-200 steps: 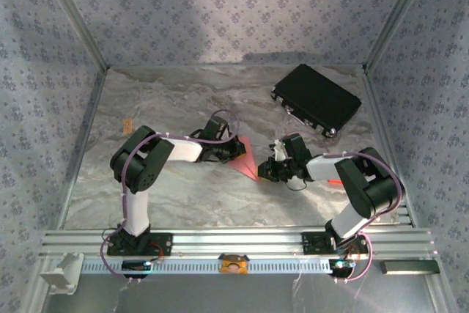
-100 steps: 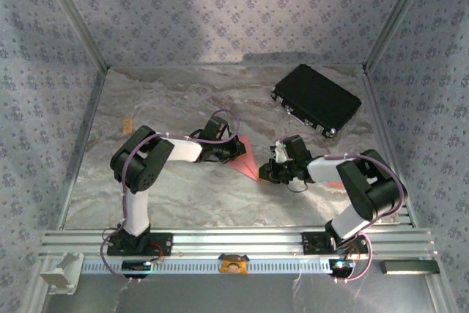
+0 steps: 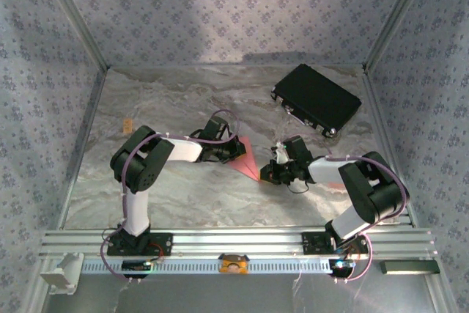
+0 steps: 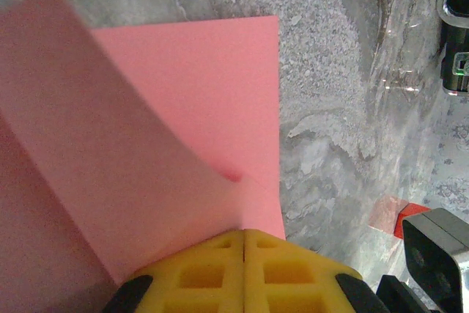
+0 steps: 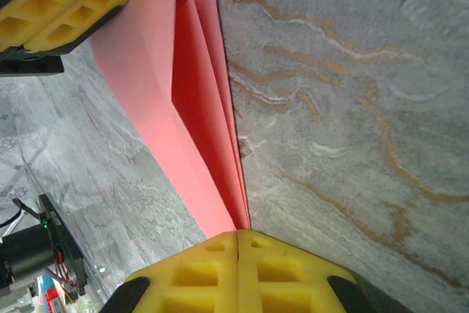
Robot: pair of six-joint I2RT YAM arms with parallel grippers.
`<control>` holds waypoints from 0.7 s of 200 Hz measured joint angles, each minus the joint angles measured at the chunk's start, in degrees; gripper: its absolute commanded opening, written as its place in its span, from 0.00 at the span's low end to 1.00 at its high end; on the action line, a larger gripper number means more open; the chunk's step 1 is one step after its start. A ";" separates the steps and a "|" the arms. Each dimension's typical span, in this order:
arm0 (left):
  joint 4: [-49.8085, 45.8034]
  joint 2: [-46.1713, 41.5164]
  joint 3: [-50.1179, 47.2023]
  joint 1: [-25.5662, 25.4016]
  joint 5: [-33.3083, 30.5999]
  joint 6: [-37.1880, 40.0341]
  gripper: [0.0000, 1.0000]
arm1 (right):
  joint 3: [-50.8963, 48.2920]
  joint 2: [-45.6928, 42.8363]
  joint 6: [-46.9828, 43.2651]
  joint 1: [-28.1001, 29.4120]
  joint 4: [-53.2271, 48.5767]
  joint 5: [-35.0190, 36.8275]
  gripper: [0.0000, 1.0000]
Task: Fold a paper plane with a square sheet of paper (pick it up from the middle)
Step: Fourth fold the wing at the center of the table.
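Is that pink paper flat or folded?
Folded. The paper lies in several layers meeting at a sharp crease, and the left wrist view shows a flap curling over a flat layer.

A robotics lab test cell. Patterned fabric walls (image 3: 234, 12) on aluminium posts (image 3: 75, 16) enclose a marble-look table (image 3: 168, 100); a slotted aluminium rail (image 3: 234, 242) spans its near edge.

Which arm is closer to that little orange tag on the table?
Left. The left arm bends close beside the orange tag; the right arm stands far across, beyond the pink paper.
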 measured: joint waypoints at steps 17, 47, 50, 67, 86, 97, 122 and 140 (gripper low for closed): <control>0.00 0.00 0.00 0.00 0.00 0.02 0.06 | -0.35 -0.74 0.02 0.00 -0.15 0.13 0.12; 0.00 0.00 0.00 0.00 0.02 0.00 0.06 | -1.16 -1.20 0.15 0.00 -0.07 0.28 0.05; 0.00 0.00 0.00 0.00 0.02 0.00 0.06 | -1.18 -1.22 0.11 0.00 0.00 0.26 0.05; 0.00 0.00 0.00 0.00 0.04 0.00 0.06 | -1.31 -1.25 0.20 0.00 0.26 0.26 0.07; 0.00 0.00 0.00 0.00 0.17 0.00 0.06 | -1.49 -1.42 0.22 0.00 0.42 0.37 0.12; 0.00 0.00 0.00 0.00 0.17 0.00 0.06 | -1.60 -1.81 0.26 0.00 0.33 0.50 0.12; 0.00 0.00 -0.02 0.00 0.22 0.00 0.06 | -2.36 -2.67 0.35 0.02 0.15 0.90 0.08; 0.00 0.02 -0.02 -0.04 0.22 0.00 0.06 | -2.56 -2.89 0.42 0.00 0.17 1.09 0.08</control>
